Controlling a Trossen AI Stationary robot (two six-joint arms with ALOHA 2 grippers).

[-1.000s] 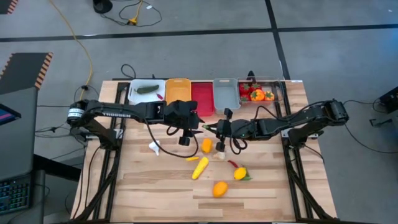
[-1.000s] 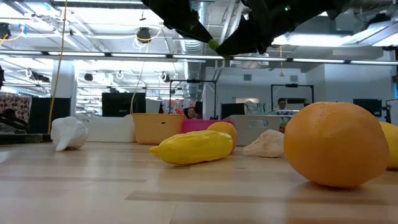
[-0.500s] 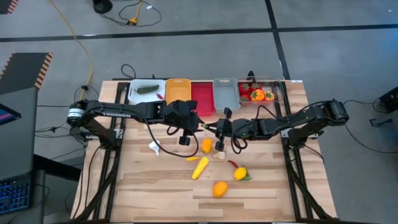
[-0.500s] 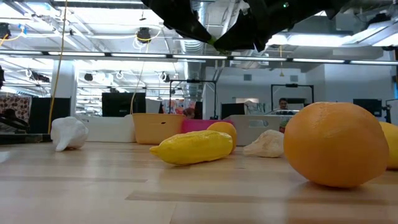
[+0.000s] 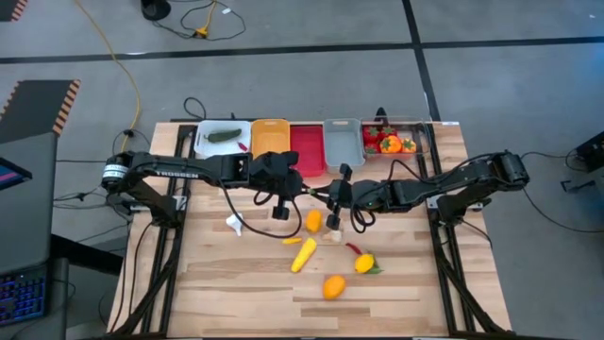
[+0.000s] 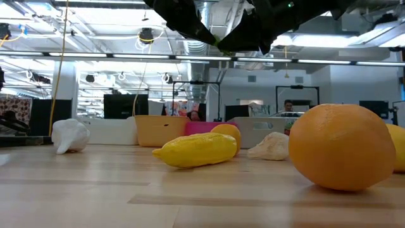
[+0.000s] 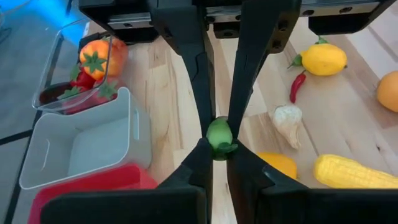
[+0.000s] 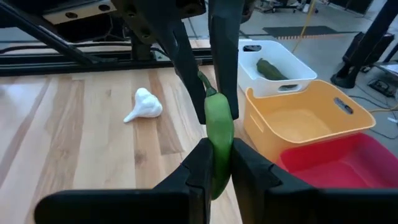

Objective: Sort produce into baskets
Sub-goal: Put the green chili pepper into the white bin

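Passing green chilli (image 8: 218, 134) mid-air: left tool (image 7: 219, 144) pinches tip, right tool (image 8: 217, 163) clamps body. Right releases first; left carries to white bin (image 5: 224, 138).

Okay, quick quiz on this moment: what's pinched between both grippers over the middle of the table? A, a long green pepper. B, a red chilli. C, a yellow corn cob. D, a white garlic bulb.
A: the right wrist view shows the green pepper clamped in the right gripper, with the left gripper shut on its other end; corn, garlic and chilli lie on the table.
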